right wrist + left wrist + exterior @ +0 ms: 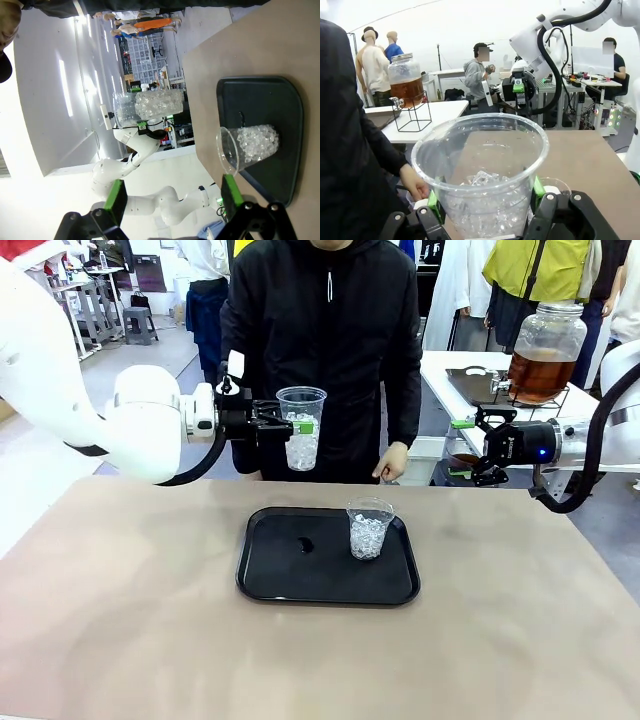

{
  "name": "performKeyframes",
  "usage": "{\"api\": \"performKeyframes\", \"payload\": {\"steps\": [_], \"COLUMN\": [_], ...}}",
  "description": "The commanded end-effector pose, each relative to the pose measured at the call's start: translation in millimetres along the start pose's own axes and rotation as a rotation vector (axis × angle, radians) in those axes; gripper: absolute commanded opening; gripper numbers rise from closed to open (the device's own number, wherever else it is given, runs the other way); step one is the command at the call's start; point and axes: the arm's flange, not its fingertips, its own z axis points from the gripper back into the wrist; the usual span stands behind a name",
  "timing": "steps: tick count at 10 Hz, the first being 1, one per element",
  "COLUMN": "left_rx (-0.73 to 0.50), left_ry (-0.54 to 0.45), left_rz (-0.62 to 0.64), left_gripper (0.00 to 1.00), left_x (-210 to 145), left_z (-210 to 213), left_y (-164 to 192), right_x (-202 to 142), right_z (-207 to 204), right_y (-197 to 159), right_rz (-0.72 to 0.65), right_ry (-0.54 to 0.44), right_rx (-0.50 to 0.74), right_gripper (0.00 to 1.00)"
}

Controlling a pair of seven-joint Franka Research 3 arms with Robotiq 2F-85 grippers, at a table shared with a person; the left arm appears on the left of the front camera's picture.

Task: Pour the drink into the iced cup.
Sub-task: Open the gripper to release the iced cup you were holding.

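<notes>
Left pincer (300, 427) clamped round iced cup (301, 403), aloft at eleven o'clock of tray (262, 585); right pincer (462, 448) agape, empty, at two o'clock. Drink (540, 375) in dispenser jar (548, 330) beyond, same bearing. Seemingly mid-handover; needs cup released to person next.

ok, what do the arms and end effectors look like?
The left arm and right arm are glossy white and rounded. The left end effector is black, two-fingered, with green pads and a black cable looping under the wrist. The right end effector matches, plus a blue light on its body and a thick black cable.
</notes>
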Motion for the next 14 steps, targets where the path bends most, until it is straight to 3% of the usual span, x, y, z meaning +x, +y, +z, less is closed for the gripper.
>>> {"api": "performKeyframes", "payload": {"steps": [1, 14], "left_rx": [-0.001, -0.001], "left_ry": [-0.009, -0.009], "left_rz": [-0.004, -0.004], "left_gripper": [0.79, 0.79], "left_x": [4.5, 4.5], "left_z": [0.0, 0.0], "left_y": [-4.0, -4.0], "right_x": [-0.3, -0.3], "right_z": [0.3, 0.3], "right_y": [1.9, 1.9], "right_rz": [0.005, 0.005], "right_ry": [-0.011, -0.011], "right_rx": [-0.008, -0.008], "right_gripper": [1.0, 1.0]}}
